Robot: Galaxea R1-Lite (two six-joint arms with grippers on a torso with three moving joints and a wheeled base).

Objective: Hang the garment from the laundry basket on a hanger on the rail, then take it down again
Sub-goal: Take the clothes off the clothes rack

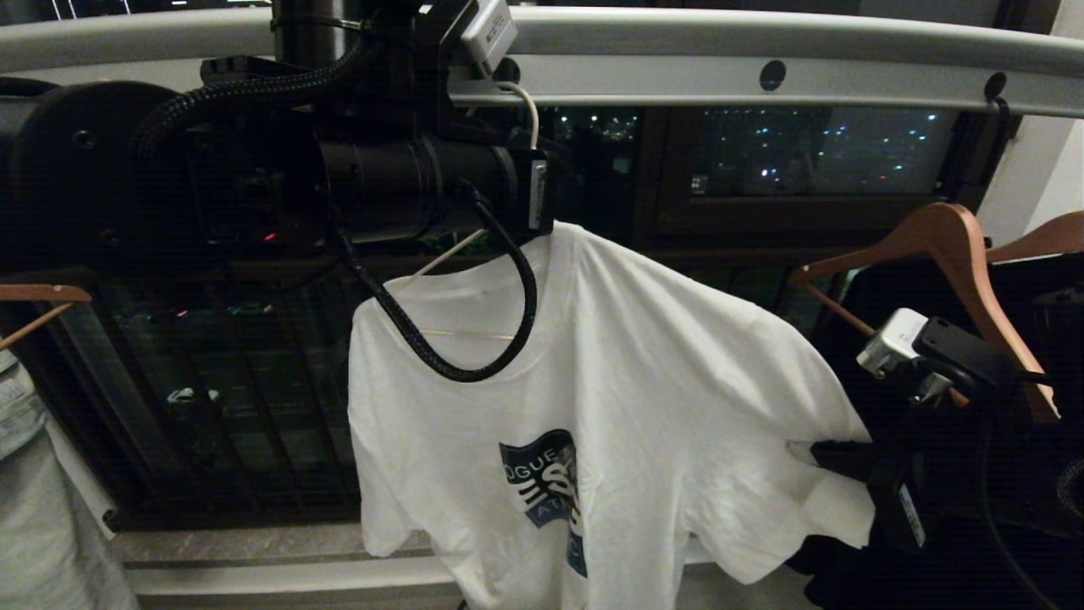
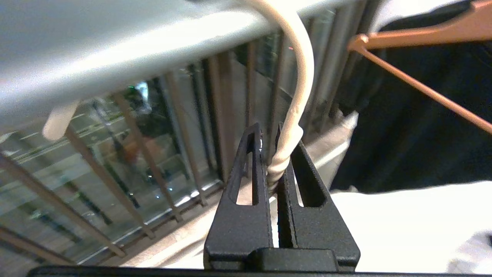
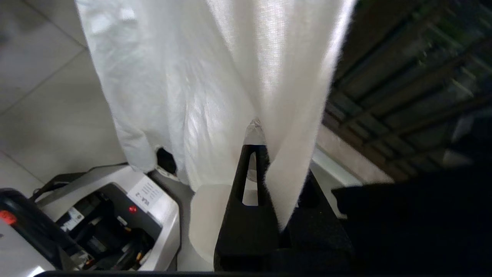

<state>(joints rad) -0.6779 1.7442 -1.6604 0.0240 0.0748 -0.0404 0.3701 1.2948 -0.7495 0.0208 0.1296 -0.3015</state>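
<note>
Shirt (image 1: 627, 373) was hung mid-frame on hanger (image 2: 296, 115), hooked over rail (image 1: 762, 42) at top. Hanger neck was pinched by left gripper (image 2: 273, 154). Shirt side was pinched by right gripper (image 1: 804, 453). Shirt could be stretched or dragged off if tugged sideways.

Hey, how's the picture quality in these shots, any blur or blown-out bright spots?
Head view: dim night scene, dark left arm mass, T-shirt brightest. Left wrist view: rail blurred and glaring, shirt overexposed. Right wrist view: the shirt cloth washed out near the right gripper.
</note>
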